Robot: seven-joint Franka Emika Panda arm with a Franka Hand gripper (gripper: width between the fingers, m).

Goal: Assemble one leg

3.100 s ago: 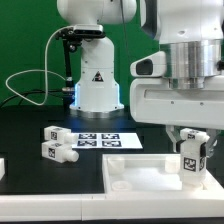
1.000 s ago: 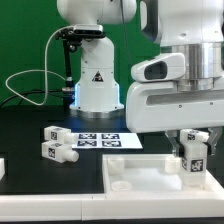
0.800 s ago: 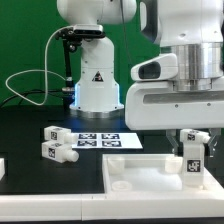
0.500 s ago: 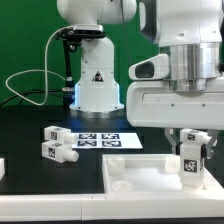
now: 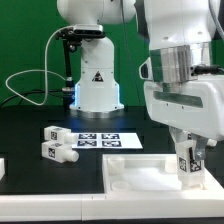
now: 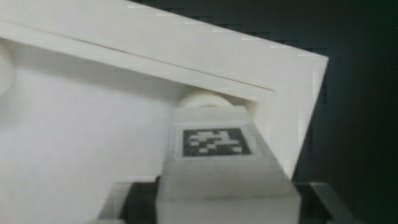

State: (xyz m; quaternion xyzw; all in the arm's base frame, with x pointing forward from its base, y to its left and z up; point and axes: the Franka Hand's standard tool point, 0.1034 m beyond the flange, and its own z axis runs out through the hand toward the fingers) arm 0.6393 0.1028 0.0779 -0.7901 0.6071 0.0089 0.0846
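Note:
My gripper [image 5: 187, 152] is shut on a white leg [image 5: 186, 164] with a black-and-white tag on its square end. It holds the leg upright over the right part of the large white tabletop [image 5: 135, 175]. In the wrist view the leg [image 6: 217, 150] sits between my fingers, its round stem end at a corner hole of the tabletop [image 6: 107, 120]. Two more legs [image 5: 53, 133] [image 5: 55, 151] lie on the black table at the exterior view's left.
The marker board [image 5: 105, 142] lies flat behind the tabletop. The white robot base [image 5: 96, 85] stands at the back with cables beside it. A white part edge [image 5: 3, 165] shows at the far left.
The wrist and arm have turned and tilted above the leg. The leg stays in about the same spot over the tabletop.

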